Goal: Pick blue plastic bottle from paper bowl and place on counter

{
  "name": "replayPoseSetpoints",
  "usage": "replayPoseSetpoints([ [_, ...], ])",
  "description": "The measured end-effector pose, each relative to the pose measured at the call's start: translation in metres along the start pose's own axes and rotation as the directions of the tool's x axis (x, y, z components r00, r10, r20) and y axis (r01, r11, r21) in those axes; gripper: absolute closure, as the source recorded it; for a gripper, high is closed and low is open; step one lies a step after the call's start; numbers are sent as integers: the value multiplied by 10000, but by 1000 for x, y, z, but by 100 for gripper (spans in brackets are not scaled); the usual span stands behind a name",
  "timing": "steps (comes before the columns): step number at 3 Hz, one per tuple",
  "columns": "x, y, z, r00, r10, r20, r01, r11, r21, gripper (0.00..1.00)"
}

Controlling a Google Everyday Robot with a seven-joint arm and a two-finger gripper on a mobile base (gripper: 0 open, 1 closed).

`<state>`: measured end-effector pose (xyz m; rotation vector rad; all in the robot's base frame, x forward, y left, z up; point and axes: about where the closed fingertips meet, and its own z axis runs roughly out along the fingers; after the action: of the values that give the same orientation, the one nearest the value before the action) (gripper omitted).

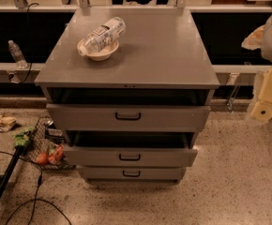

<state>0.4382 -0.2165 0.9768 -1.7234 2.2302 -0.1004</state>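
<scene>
Currently: plastic bottle [104, 34] lies on its side across the paper bowl [98, 55], with the cap end pointing near-left past the rim and the base end far-right. The bowl sits on the desk [164, 50], in the left part of the grey top. The gripper [267, 100] is at the right edge of view, beyond the desk's right side, well apart from bottle and bowl; spread open. Top drawer [128, 117] and middle drawer [129, 156] are pulled out. A small clear bottle [16, 53] stands on the ledge to the left. A wire basket [42, 149] rests on the floor, near left.
</scene>
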Motion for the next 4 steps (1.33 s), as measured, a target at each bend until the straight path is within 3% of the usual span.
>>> replayPoseSetpoints([
  [1,0,0,0,10000,0,0,0,10000,0,0],
  [2,-21,-5,1,9959,-905,28,904,9957,191,0],
  [3,-75,-9,1,9091,-4058,-939,4143,9040,1054,0],
  [4,-125,-8,4,7471,-6434,-1670,6647,7245,1825,0],
])
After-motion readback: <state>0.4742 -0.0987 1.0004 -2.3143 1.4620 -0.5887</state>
